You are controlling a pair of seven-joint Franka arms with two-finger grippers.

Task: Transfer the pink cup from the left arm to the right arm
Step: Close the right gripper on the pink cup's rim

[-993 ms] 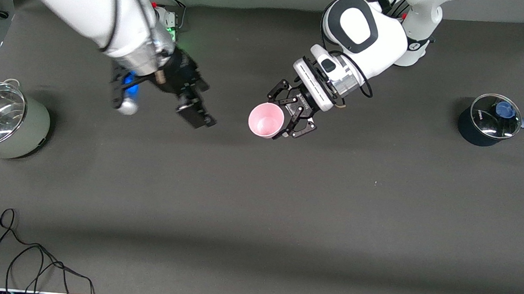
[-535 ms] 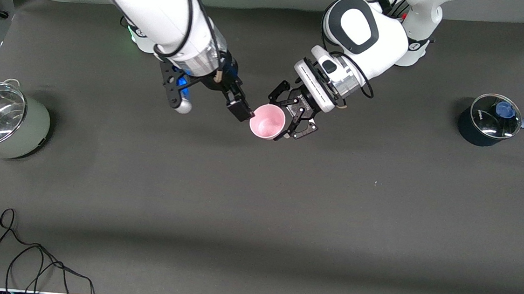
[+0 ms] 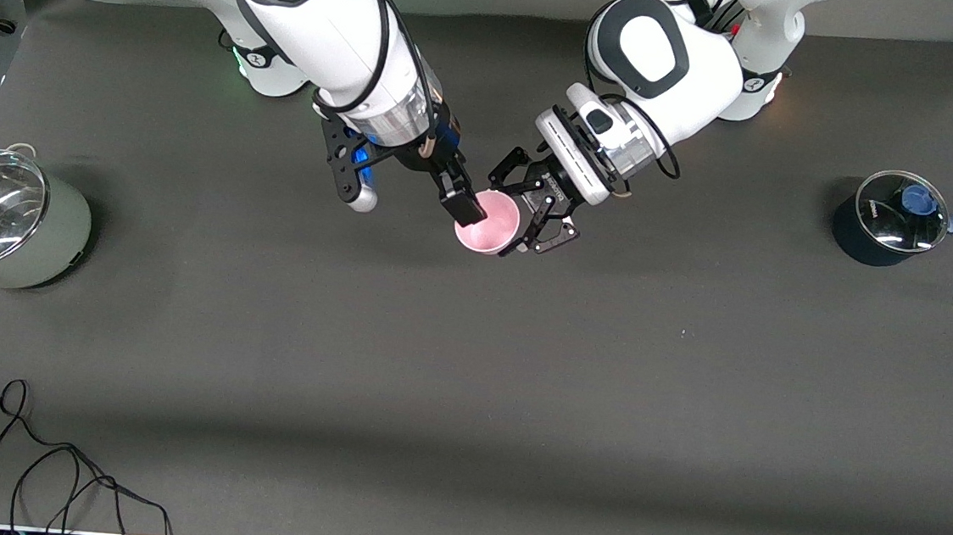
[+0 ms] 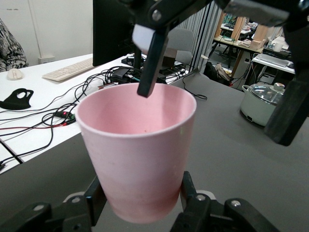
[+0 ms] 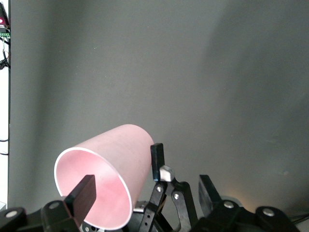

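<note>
The small pale pink tapered plastic cup (image 3: 488,222) is held in the air over the dark grey worktop (image 3: 468,369), about midway between the 2 arm bases. The left arm's black skeletal end effector (image 3: 534,212) is clenched on the cup's lower body, its linkage fingers (image 4: 190,193) pressing the sides. The right arm's blocky black end effector (image 3: 464,203) is spread apart at the cup's rim: 1 flat finger (image 5: 83,195) sits inside the mouth, the other (image 5: 158,162) outside the wall, neither visibly squeezing. A pale green lidded pot (image 3: 8,222) stands at the right arm's end, a dark blue glass-lidded saucepan (image 3: 888,219) at the left arm's end.
</note>
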